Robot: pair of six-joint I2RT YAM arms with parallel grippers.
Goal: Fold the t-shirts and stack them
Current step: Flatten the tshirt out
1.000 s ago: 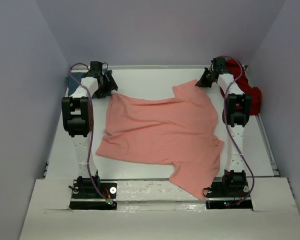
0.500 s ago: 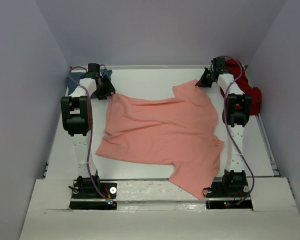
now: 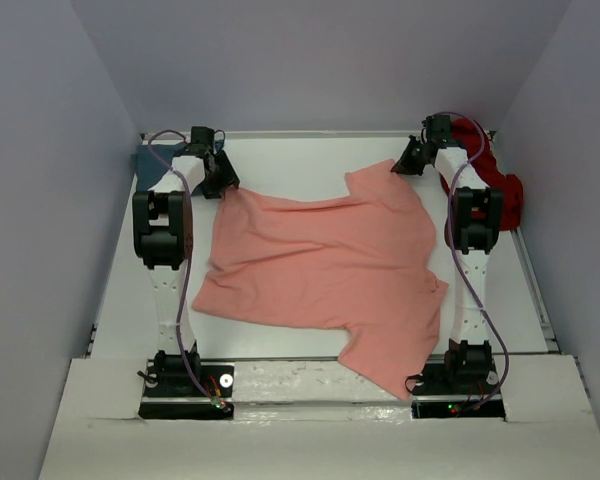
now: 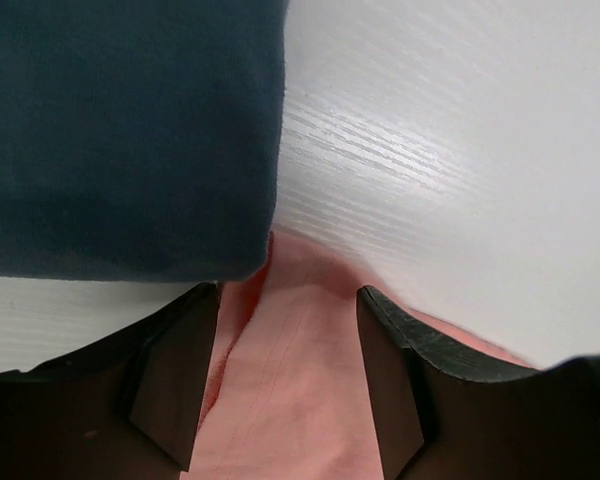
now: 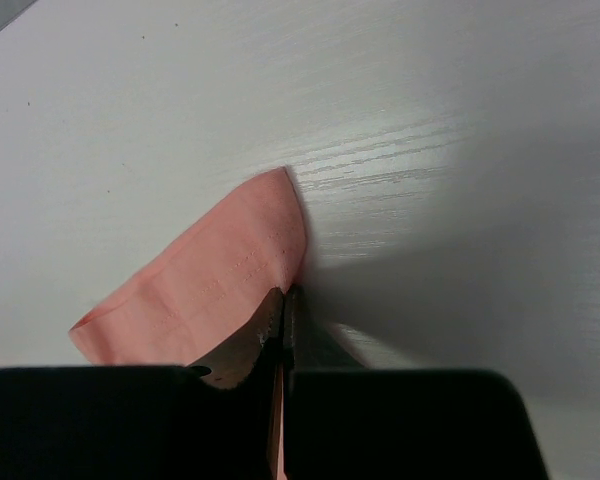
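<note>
Teal shirt (image 3: 146, 160): folded into a flat, thick pad of matte knit at the far left corner of the table (image 3: 310, 160). Its fold edge is rounded.
Left gripper (image 3: 218, 178): the black fingers (image 4: 180, 370) stand spread apart, astride the far left corner of the pink shirt just beside the teal pad. The cloth lies loose between them, not pinched.
Pink shirt (image 3: 320, 265): soft salmon cotton, spread flat mid-table with light creases. One sleeve points far right, and the other reaches the near edge by the right arm's base.
Right gripper (image 5: 283, 300): the jaws are closed tight on the far sleeve's hemmed tip, where a double stitch line shows.
Red shirt (image 3: 495, 180): a dark crumpled heap at the far right edge, behind the right arm.
Table: white, with a fine wood-grain texture.
</note>
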